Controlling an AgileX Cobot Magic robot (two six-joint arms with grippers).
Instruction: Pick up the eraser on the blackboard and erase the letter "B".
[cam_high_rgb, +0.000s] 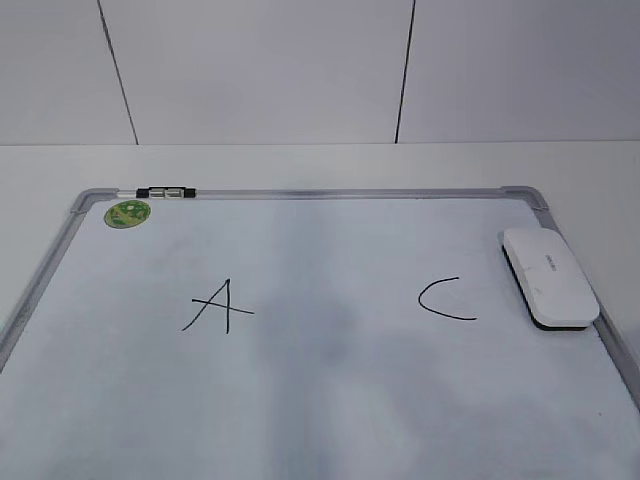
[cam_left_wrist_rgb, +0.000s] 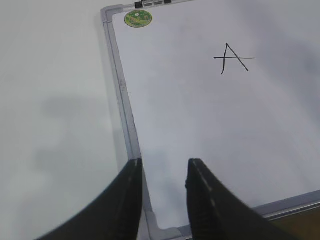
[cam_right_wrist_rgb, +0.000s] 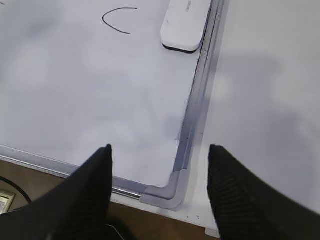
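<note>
Exterior view: eraser (cam_high_rgb: 548, 277) on blackboard (cam_high_rgb: 300, 400).

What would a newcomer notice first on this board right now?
Probably the gap on the board: an A at left, a C at right, and only a faint grey smudge between, no B. Next, the white eraser lying along the right frame. Both grippers, left and right, hang open over the near corners.

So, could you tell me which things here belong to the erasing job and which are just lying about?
For the job:
- eraser, lying at the board's right edge
- blackboard
- no letter "B" shows between the A and C
- right gripper, open, nearest the eraser

Just there:
- marker on the top frame
- green sticker
- letter A
- letter C
</note>
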